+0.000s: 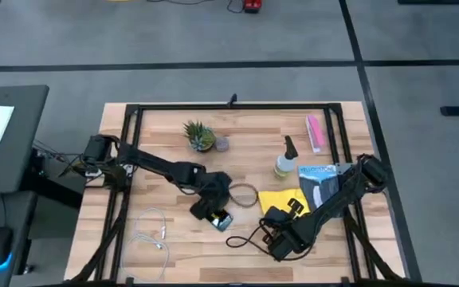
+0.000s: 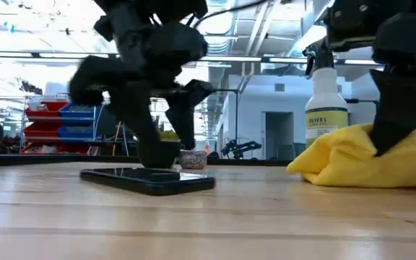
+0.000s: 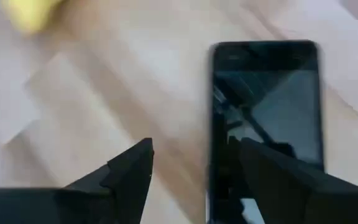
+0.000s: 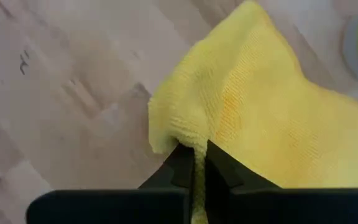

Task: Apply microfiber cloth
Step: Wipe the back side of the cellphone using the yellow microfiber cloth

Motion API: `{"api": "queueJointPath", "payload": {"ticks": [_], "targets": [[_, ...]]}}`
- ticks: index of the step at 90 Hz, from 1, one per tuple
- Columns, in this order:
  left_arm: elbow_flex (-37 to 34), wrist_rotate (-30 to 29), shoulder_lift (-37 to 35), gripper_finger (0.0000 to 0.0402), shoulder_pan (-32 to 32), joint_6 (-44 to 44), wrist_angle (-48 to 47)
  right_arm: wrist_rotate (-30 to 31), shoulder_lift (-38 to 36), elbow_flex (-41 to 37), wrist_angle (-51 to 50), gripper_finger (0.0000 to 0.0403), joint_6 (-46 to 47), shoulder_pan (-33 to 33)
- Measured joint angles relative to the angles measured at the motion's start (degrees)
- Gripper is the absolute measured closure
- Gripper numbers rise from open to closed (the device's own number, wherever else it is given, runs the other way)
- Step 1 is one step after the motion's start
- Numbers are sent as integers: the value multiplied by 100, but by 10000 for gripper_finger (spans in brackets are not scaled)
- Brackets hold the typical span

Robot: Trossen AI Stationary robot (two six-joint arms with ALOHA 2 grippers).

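The yellow microfiber cloth (image 1: 280, 199) lies bunched on the table right of centre, with my right gripper (image 4: 199, 154) shut on it at its near side. A black smartphone (image 1: 221, 219) lies flat, screen up, at mid-table. My left gripper (image 3: 194, 152) stands open over the phone's edge, one finger above the screen (image 3: 272, 124) and the other above bare wood. The low view shows the phone (image 2: 148, 178) under the left gripper and the cloth (image 2: 349, 155) at the right. My right gripper pinches a raised fold of the cloth (image 4: 194, 134) between its two fingers, at the cloth's near edge. The fingers come from above, slanting down. The cloth humps up at the hold and the rest of it lies on the table (image 2: 316, 173). My left gripper: whether its finger (image 3: 278, 174) touches the phone, I cannot tell.
A spray bottle (image 1: 284, 163) stands just beyond the cloth, beside a blue-grey packet (image 1: 319, 179). A pink packet (image 1: 315, 131) and a small plant (image 1: 199, 135) are at the back. A white cable (image 1: 154, 231) lies nearby.
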Motion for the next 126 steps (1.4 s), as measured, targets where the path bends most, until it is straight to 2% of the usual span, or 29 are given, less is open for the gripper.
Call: {"api": "queueJointPath", "payload": {"ticks": [19, 33, 45, 73, 98, 126], "targets": [[0, -6, -24, 123, -526, -141, -791, 220, 2, 0, 115, 403, -151, -6], [0, -468, -21, 100, -735, -240, -654, 291, 1, -1, 182, 403, -274, -57], [0, -706, -21, 98, -749, -326, -385, 293, 2, 0, 348, 403, -479, -122], [-4, -626, -22, 98, -566, -552, -599, 293, 2, 0, 539, 403, -772, -229], [-456, -463, -45, 98, -473, -698, -275, 293, 2, 0, 557, 403, -772, -227], [-715, -537, -39, 98, -471, -845, 229, 293, 3, 0, 639, 403, -848, -227]]}}
